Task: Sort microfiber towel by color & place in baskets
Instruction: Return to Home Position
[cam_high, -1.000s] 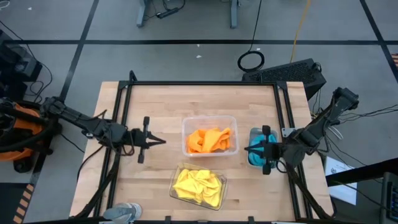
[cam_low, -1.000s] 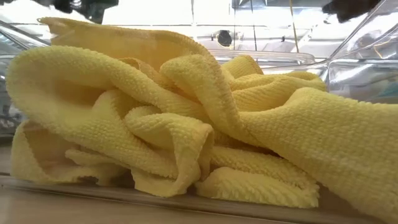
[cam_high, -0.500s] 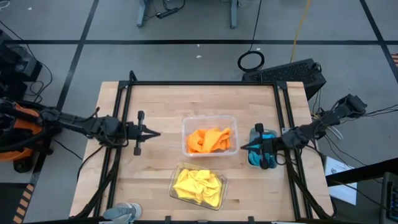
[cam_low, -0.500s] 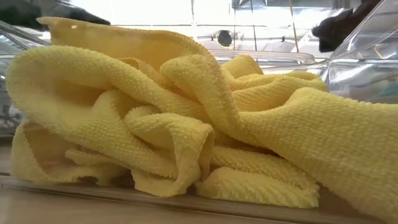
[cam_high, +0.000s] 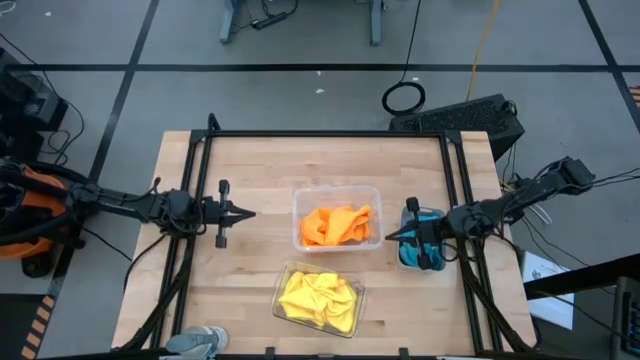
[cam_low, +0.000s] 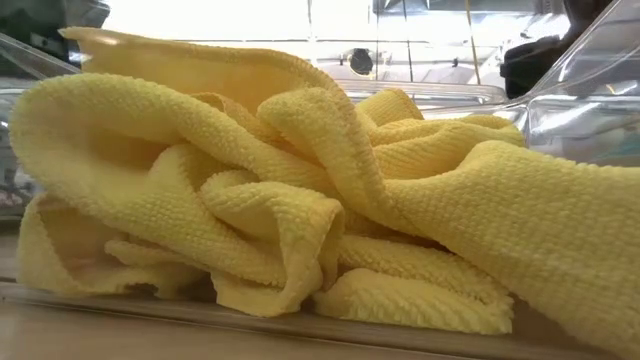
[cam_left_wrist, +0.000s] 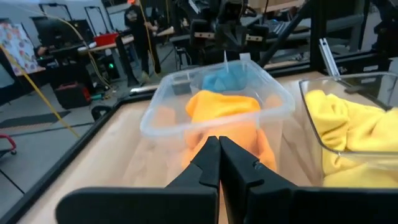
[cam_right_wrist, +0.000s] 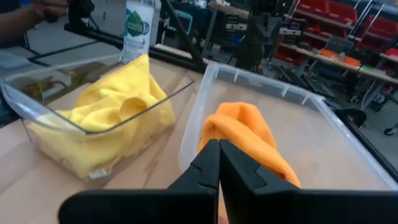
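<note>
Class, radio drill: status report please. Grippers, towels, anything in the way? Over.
Left gripper shut, empty, left of middle basket. Right gripper shut, empty, over blue towels. Orange towels, yellow towels each binned separately. Grey thing at table edge, clear of arms.

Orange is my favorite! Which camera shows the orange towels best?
The high view: the orange towels lie uncovered in their clear tub. The left wrist view sees them through the tub wall, the right wrist view shows only part, and the low view shows none.
</note>
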